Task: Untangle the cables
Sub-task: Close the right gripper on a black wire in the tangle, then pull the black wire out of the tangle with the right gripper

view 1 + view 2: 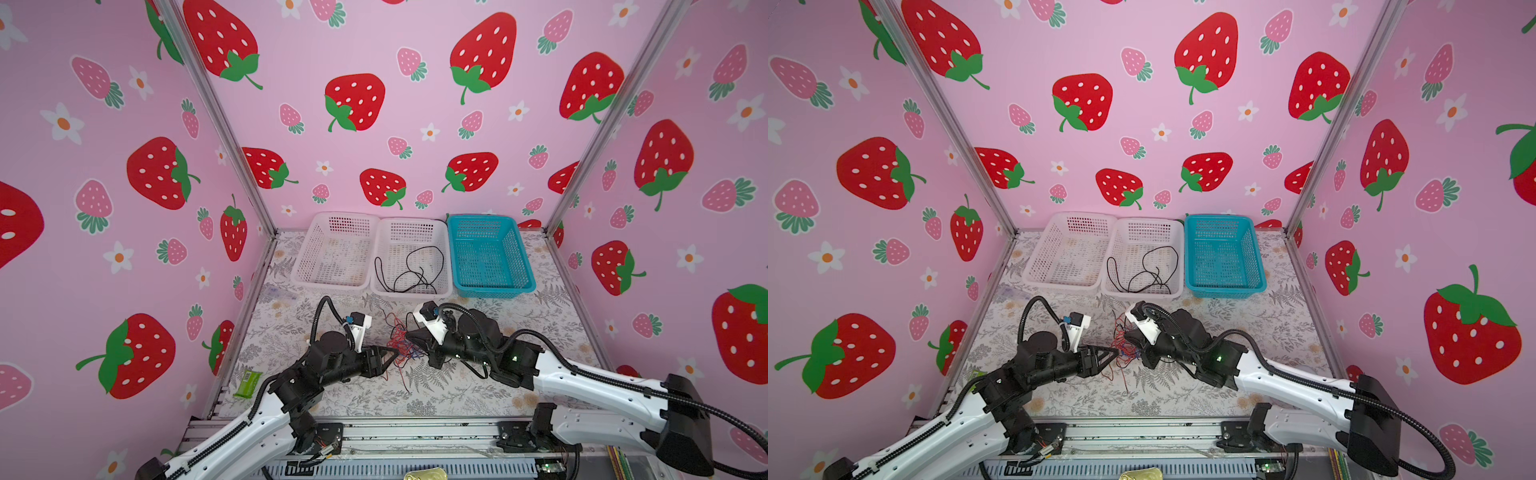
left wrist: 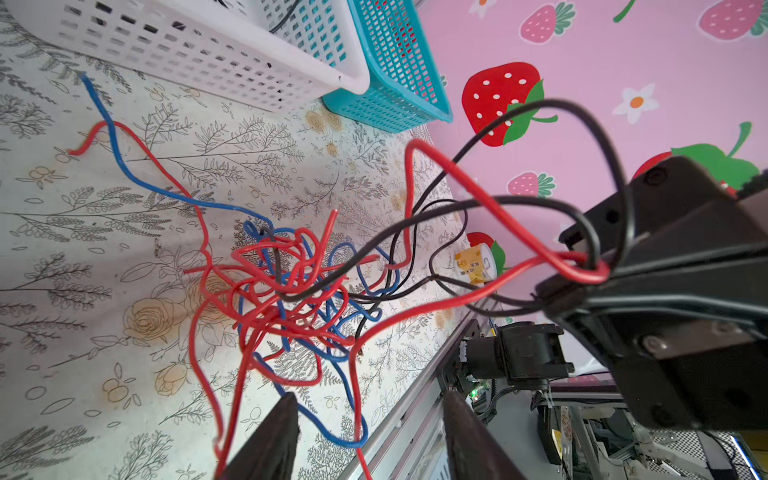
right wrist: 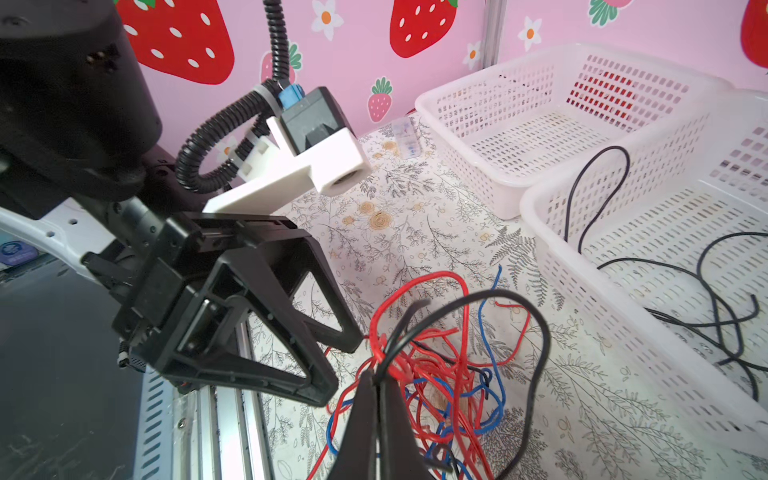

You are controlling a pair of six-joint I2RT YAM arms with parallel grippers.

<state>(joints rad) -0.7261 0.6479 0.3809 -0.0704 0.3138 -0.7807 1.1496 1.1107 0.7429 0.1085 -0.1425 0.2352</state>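
The cables (image 2: 291, 291) are a knot of thin red, blue and black wires on the floral tabletop, between the two arms in both top views (image 1: 399, 347) (image 1: 1121, 353). My right gripper (image 3: 378, 380) is shut on red and black strands and holds them up from the knot (image 3: 436, 365). In the left wrist view it (image 2: 552, 291) pinches a red loop and black strands. My left gripper (image 2: 370, 415) is open, with a blue loop and a red strand running between its fingers untouched. Its tips (image 1: 395, 353) sit at the knot's left edge, facing the right gripper (image 1: 409, 333).
Three baskets stand at the back: a white one (image 1: 299, 270), a middle white one (image 1: 446, 266) holding a loose black cable (image 1: 411, 270), and a teal one (image 1: 525, 266). A green packet (image 1: 248, 383) lies at the left edge. A metal rail (image 1: 415, 432) runs along the front.
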